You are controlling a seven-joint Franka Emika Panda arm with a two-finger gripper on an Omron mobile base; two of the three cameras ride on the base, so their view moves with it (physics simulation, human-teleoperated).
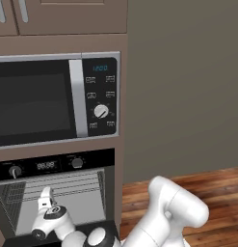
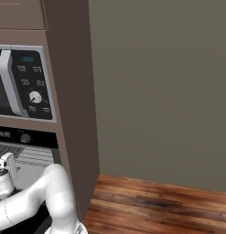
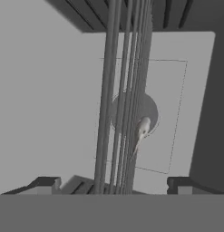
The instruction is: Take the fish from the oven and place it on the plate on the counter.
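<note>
The white two-finger pincer [image 3: 112, 186] is reaching into the black glass-front oven [image 1: 58, 193], jaws spread wide and holding nothing. Ahead, the small pale beige-silver fish [image 3: 141, 130] is lying on the grey wire rack [image 3: 124, 90]. Reaching step underway; next it's needing to advance and straddle the fish.

Both base views face the oven [image 1: 58, 193], hand view inside it
</note>
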